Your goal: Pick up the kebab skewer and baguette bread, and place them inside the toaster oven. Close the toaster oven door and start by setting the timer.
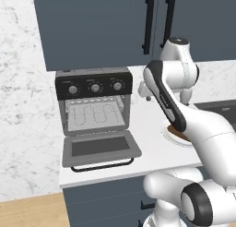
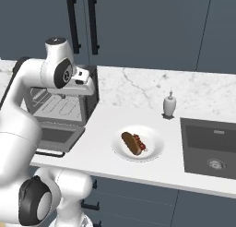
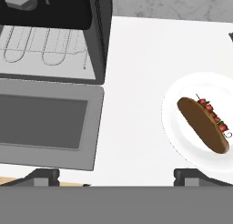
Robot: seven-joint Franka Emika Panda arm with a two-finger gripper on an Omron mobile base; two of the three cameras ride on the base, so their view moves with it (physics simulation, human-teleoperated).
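Plate [image 1: 171,134] mostly behind arm (left view)

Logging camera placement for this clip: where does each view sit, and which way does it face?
Left base view: behind the arm's left, facing the toaster oven and its open toaster oven door; arm fills the right.
Right base view: behind the arm's right, facing the plate with baguette bread and kebab skewer; arm at left.
Hand view: looks down on door and plate; open end effector fingertips at bottom.
Shared: oven, plate.
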